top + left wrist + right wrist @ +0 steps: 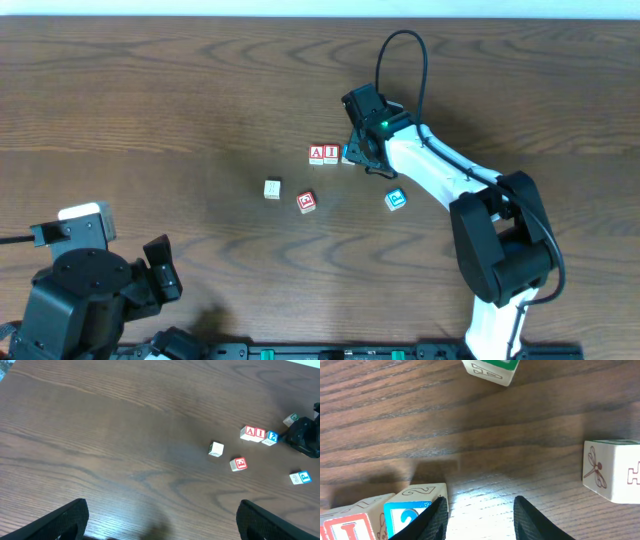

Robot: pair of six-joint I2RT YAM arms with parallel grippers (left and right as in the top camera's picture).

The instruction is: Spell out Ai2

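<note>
Dark wood-grain table (150, 100) seen from above. Nearest, at seven o'clock, the left gripper (162, 517) hangs spread wide, empty. Spare cubes (306, 201) lie mid-table. Just beyond, toward twelve o'clock, A (316, 153), I (330, 153) and 2 (271, 437) touch in a row. The right gripper (477, 517), fingers slightly parted over bare wood, sits against the 2. Spelling looks finished.

The right arm (440, 175), at the right of the overhead frame, is wearing white shells between rounded black joint housings, and a thin black cable (426, 75) is looping at upper centre above its black wrist block, where a small green light (383, 125) is glowing. The left arm (85, 295), at lower left, is showing black casings and one pale rectangular cap (80, 213). The right fingers (530, 520) are tapering, matte black; the left fingers (60, 520) are looking black and rounded
</note>
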